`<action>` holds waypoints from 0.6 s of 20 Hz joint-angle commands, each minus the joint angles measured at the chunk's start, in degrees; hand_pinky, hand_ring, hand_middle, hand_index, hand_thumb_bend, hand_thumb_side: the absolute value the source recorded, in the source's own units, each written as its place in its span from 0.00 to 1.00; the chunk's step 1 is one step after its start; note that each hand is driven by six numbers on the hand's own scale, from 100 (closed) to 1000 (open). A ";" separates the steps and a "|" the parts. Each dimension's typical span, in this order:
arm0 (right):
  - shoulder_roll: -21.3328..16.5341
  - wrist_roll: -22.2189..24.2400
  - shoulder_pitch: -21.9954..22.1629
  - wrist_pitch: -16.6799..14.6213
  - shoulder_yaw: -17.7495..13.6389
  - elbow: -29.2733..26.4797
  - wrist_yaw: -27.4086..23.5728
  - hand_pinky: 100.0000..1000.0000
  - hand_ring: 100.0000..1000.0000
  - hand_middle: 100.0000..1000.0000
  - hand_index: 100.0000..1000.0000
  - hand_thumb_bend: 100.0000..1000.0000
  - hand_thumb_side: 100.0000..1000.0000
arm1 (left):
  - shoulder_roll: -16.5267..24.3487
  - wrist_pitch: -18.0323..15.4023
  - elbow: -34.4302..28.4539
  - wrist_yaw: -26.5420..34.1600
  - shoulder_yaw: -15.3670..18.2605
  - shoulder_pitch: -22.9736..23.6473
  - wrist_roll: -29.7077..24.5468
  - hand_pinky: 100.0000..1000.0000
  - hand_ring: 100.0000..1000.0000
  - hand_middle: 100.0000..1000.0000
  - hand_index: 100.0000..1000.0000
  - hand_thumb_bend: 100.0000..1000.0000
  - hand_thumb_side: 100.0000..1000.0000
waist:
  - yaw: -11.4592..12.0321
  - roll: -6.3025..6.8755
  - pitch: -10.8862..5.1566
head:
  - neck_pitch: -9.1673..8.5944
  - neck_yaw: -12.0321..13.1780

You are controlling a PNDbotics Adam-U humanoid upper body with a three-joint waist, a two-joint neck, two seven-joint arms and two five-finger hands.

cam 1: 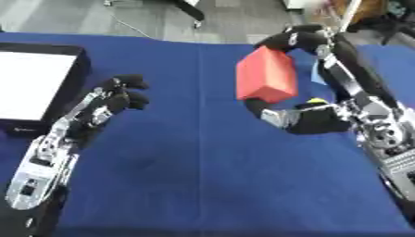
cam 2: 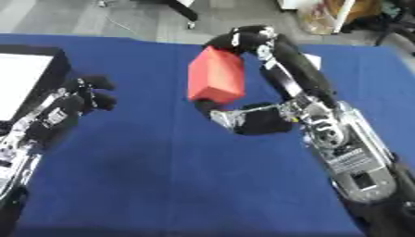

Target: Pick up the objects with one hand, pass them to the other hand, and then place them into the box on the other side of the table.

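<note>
A red block hangs above the blue table, pinched between the fingers on top and the thumb below of my right hand. My left hand hovers at the left of the table, fingers curled at the tips and holding nothing, a good gap left of the block. The box, black with a white inside, stands at the left edge beside my left hand.
A small yellow thing and a light blue thing peek out behind my right hand. The blue cloth covers the table; bare floor lies beyond its far edge.
</note>
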 commanded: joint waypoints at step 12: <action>4.98 1.41 -3.37 -3.53 5.06 2.93 0.46 0.58 0.56 0.33 0.44 0.05 0.09 | 3.96 -2.02 0.66 0.12 -7.53 -5.92 -6.91 0.76 0.75 0.80 0.92 0.99 0.54 | -0.08 0.71 -0.67 | 0.30 -0.98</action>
